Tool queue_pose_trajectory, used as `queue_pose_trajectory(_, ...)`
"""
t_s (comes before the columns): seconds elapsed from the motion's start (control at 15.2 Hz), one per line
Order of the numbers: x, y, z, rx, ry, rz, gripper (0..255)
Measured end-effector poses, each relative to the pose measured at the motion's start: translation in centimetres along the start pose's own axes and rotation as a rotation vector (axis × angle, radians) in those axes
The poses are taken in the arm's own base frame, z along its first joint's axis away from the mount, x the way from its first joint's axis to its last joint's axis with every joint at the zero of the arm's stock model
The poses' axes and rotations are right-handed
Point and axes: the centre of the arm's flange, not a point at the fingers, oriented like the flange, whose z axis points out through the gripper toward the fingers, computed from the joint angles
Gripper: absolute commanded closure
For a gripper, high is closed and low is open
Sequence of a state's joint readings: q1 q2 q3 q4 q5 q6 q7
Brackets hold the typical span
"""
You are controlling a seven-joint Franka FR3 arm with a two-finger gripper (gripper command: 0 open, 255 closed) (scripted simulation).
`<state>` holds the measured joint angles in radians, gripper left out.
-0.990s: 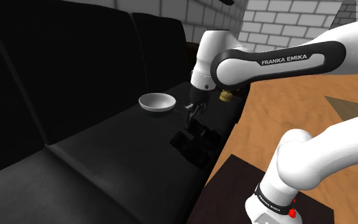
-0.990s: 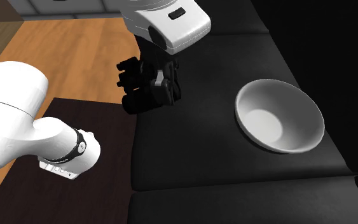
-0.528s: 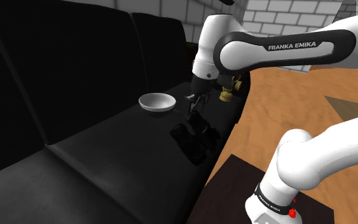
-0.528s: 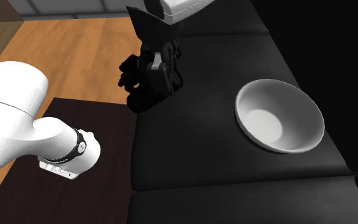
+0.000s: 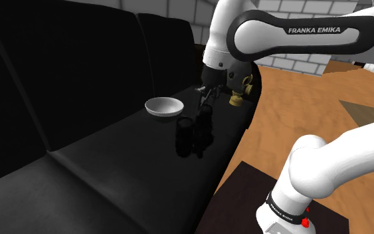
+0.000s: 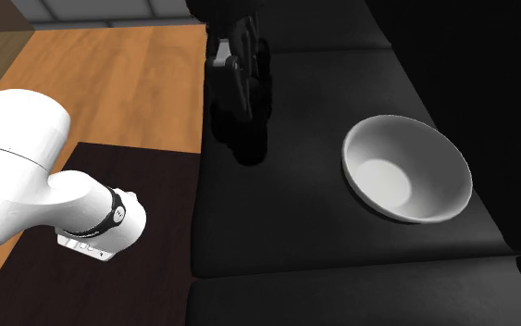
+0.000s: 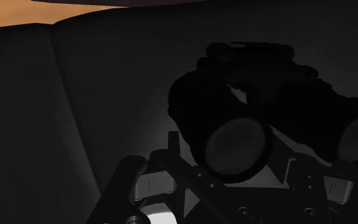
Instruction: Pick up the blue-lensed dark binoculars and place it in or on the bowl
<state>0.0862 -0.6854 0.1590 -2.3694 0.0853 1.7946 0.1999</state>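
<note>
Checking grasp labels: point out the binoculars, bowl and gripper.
binoculars (image 7: 238, 144): wrist view, on the face of one lens.
bowl (image 6: 420, 148): second exterior view, on its inner wall.
gripper (image 5: 206, 102): shoulder view, midway between the fingertips, at the top of the binoculars.

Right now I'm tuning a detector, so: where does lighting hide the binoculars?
Shoulder view: dark binoculars merge with the dim black sofa. Second exterior view: likewise, while the white bowl stands out. Wrist view: dim; lenses show as faint grey discs.
</note>
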Motion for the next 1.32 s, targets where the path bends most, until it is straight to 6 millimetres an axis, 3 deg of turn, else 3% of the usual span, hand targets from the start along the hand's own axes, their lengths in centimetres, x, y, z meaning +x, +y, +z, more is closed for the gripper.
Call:
queue_pose_trajectory(0.59,0.4,0.0,-4.6,0.000,0.000,0.000,255)
queue_pose_trajectory(0.79,3.0,0.5,-4.5,0.000,0.000,0.000,255)
queue_pose_trajectory(1.32,12.8,3.3,-4.1,0.002,0.007,-0.001,255)
